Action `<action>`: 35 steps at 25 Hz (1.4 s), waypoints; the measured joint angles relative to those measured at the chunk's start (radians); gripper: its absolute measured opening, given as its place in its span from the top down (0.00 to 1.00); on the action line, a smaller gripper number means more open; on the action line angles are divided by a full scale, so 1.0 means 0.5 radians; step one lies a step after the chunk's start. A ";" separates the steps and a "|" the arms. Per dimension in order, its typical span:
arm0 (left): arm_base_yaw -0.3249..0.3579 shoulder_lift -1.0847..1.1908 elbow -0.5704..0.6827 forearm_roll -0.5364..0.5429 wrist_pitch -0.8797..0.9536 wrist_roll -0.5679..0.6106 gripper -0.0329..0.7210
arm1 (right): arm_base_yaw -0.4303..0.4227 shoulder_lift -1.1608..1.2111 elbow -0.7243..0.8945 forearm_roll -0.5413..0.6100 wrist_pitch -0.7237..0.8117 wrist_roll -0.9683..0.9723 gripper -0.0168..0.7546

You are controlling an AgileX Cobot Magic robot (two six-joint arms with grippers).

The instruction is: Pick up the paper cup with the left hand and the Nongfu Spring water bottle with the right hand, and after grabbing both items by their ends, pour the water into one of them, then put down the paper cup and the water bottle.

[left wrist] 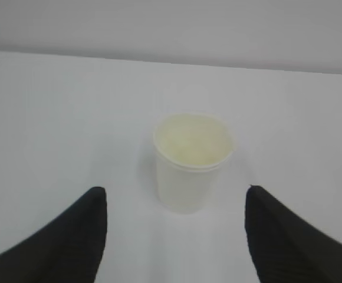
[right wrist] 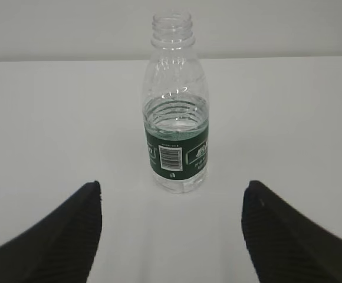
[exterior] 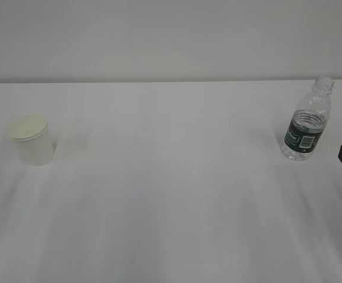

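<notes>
Closing in on both things is the step in hand, and neither is held yet. The left claw point(left wrist: 176, 236) stands spread, with the paper cup point(left wrist: 193, 162) upright on the bench point(left wrist: 53, 118) centred just ahead of its fingers. The right claw point(right wrist: 171, 236) is likewise spread, facing the Nongfu Spring water bottle point(right wrist: 176, 127), upright, capless and part full. Judging from this, each should advance straight, keep its target centred, then squeeze gently, since thin cup walls buckle and an open bottle spills.
</notes>
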 joint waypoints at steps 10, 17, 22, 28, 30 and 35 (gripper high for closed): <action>0.000 0.252 0.435 0.146 -0.731 -0.145 0.26 | 0.000 0.268 0.037 -0.164 -0.151 0.117 0.26; 0.000 0.475 0.480 0.326 -0.996 -0.147 0.26 | 0.000 0.351 0.289 -0.169 -0.658 0.138 0.26; 0.000 0.556 0.480 0.462 -1.038 -0.149 0.26 | 0.000 0.475 0.316 -0.171 -0.740 0.138 0.26; 0.000 0.556 0.480 0.469 -1.042 -0.139 0.26 | 0.000 0.518 0.316 -0.217 -0.750 0.134 0.26; 0.000 0.556 0.480 0.435 -1.043 -0.126 0.26 | 0.000 0.518 0.316 -0.204 -0.752 0.134 0.26; 0.000 0.556 0.480 0.366 -1.047 -0.123 0.26 | 0.000 0.518 0.316 -0.195 -0.759 0.132 0.26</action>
